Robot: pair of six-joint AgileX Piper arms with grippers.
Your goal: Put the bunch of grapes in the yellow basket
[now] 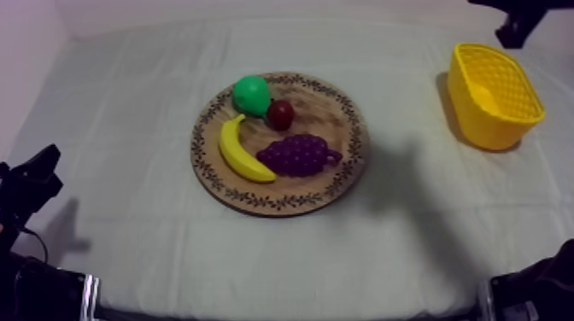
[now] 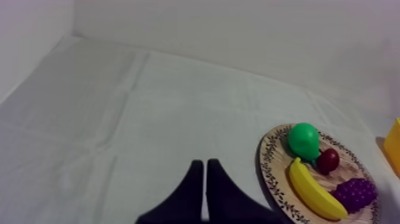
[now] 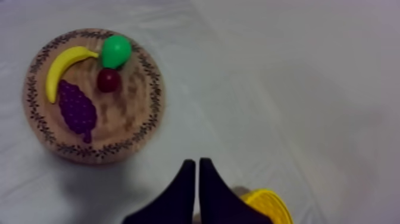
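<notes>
The purple bunch of grapes (image 1: 296,155) lies on the front right of the round wooden board (image 1: 282,203), mid-table. The yellow basket (image 1: 474,115) stands at the far right. My right arm (image 1: 515,26) comes in at the upper right, beyond the basket. In the right wrist view my right gripper (image 3: 197,164) is shut on nothing, hanging high by the basket's rim (image 3: 268,205), well away from the grapes (image 3: 77,110). My left gripper (image 2: 205,167) is shut on nothing and rests low at the left (image 1: 34,175), far from the grapes (image 2: 356,193).
On the board beside the grapes lie a banana (image 1: 242,152), a green pear (image 1: 252,94) and a small red fruit (image 1: 280,113). Bare cloth separates the board from the basket. A wall rises behind the table.
</notes>
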